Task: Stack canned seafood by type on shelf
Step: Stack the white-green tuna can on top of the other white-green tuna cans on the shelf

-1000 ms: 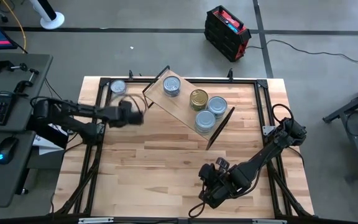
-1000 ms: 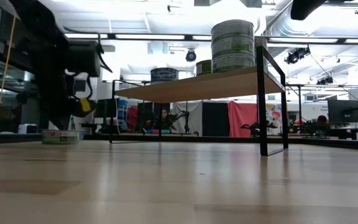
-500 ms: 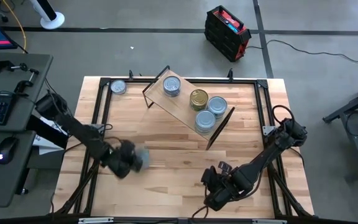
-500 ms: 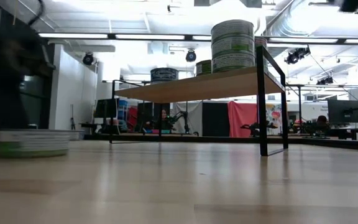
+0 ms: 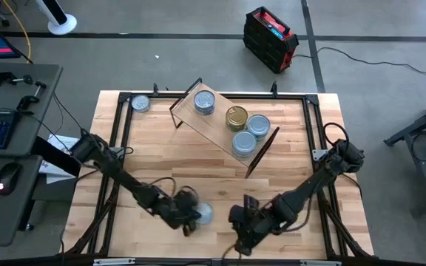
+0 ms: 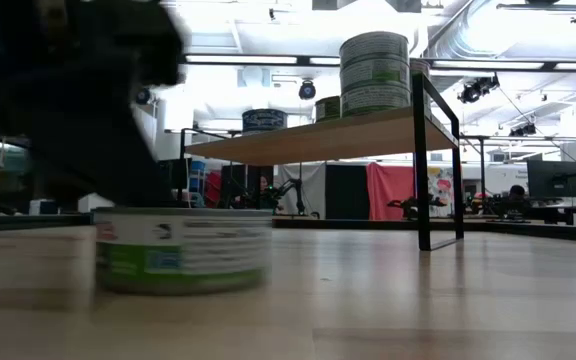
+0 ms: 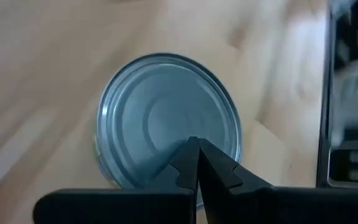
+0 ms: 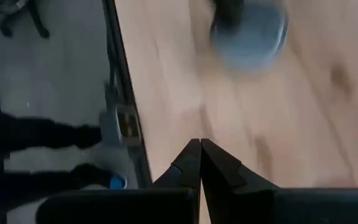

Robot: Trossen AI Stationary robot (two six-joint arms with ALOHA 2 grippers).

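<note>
The light-wood plank counter (image 5: 198, 170) carries a light-wood rectangular shelf on thin black metal legs (image 5: 217, 127), set at an angle toward the far side. On the shelf board stand short round tins of canned seafood: one silver-blue-topped tin (image 5: 204, 102) at the far-left end, a gold-topped tin (image 5: 236, 117) near the middle, and two more silver-blue-topped tins (image 5: 257, 125) (image 5: 243, 144) toward the near-right end. The low view shows the tall one as a stack of tins (image 6: 374, 72) at the shelf's right end, with a darker tin (image 6: 263, 121) farther along the board.

A lone silver-blue-topped tin (image 5: 140, 103) sits on the counter at the far-left corner, apart from the shelf.

The left gripper (image 5: 192, 216) is low over the near edge of the counter, its fingers pressed together, tips directly above the lid of a silver-blue-topped tin (image 7: 166, 118) standing upright on the counter. In the high view this tin (image 5: 203, 213) lies just beside the gripper. The low view shows its white-and-green label side (image 6: 183, 249) close to the camera, blurred. The gripper holds nothing.

The right gripper (image 5: 239, 225) is also at the near edge, near the left gripper, fingers pressed together and empty. Its wrist view shows the same tin (image 8: 250, 34) farther off, blurred.
</note>
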